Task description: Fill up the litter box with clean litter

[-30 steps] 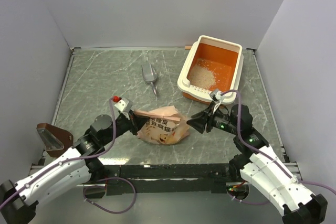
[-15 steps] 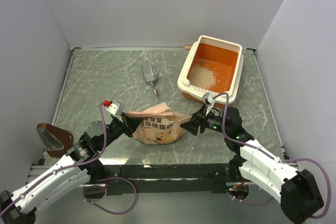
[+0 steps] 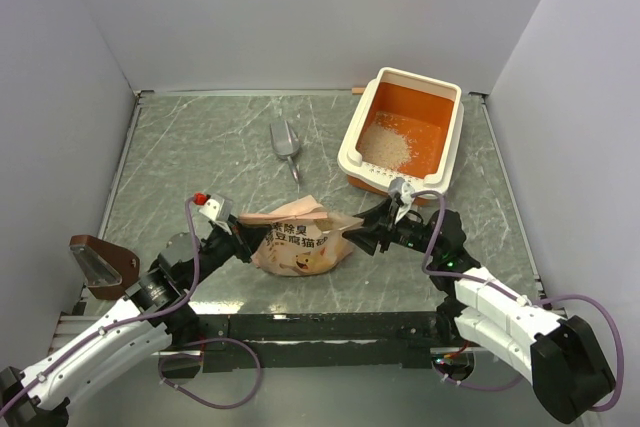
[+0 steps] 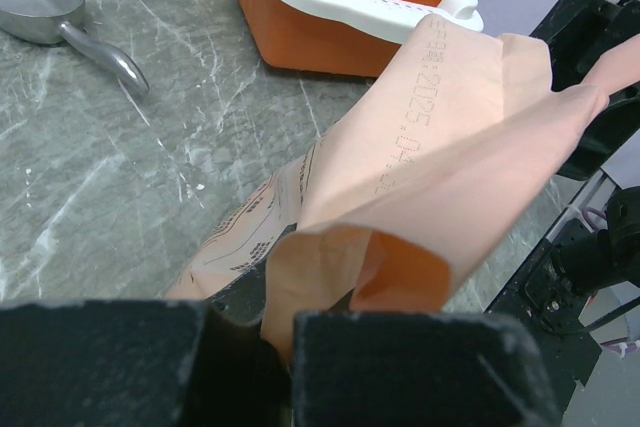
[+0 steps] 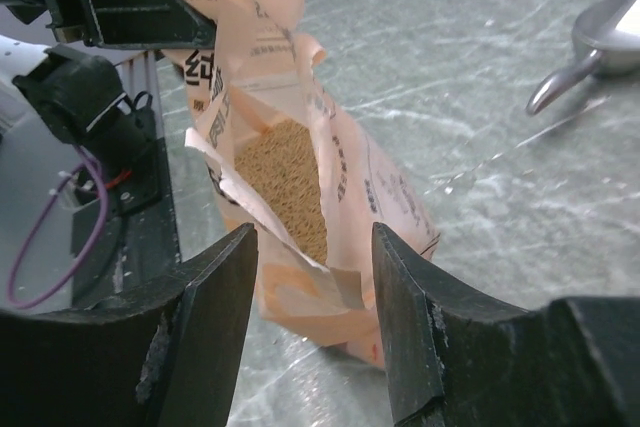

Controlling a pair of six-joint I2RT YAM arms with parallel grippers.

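The litter box (image 3: 450,137), orange inside with a cream rim, stands at the back right with a patch of clean litter (image 3: 385,145) in it. Its near corner shows in the left wrist view (image 4: 330,42). A pink-orange paper bag (image 3: 300,239) lies between my arms. My left gripper (image 3: 243,242) is shut on the bag's left edge (image 4: 330,257). My right gripper (image 3: 358,237) is open at the bag's right end. In the right wrist view the bag's open mouth (image 5: 330,197) sits between the wide-apart fingers (image 5: 215,317), with beige granules (image 5: 290,187) inside.
A grey metal scoop (image 3: 285,144) lies left of the litter box, also in the left wrist view (image 4: 60,12) and the right wrist view (image 5: 590,47). A brown holder (image 3: 100,262) sits at the table's left edge. Walls close in three sides.
My right gripper has moved left up to the bag's open end. My left gripper has drawn the bag's other end slightly left.
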